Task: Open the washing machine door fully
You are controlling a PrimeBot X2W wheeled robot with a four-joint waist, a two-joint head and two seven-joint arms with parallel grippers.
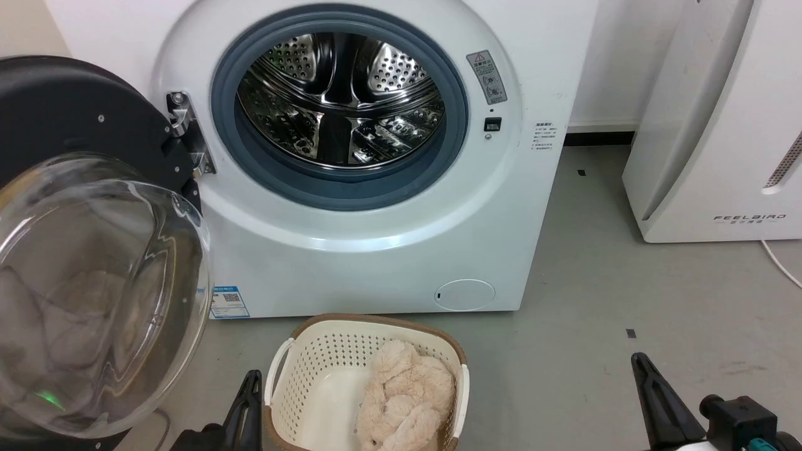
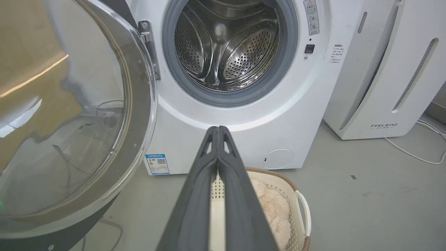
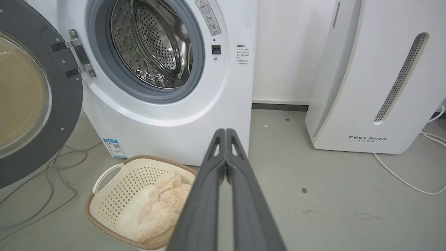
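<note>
Black door point(image 1: 94, 263) with glass bowl hangs open, left of washing machine point(image 1: 376, 238). Nearer: left gripper point(image 2: 218, 129), door on its left side. Farther: right gripper point(image 3: 225, 131). Both finger pairs pressed together, empty.

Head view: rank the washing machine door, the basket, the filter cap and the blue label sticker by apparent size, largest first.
washing machine door (nearness to the camera enlarges it)
basket
filter cap
blue label sticker, only slightly smaller

A bare grey floor point(image 1: 595, 300) meets a white wall point(image 3: 285, 52). On the right stands a white FEELBIRD appliance point(image 1: 708, 125), with a white cable point(image 1: 781, 263) trailing from it.
</note>
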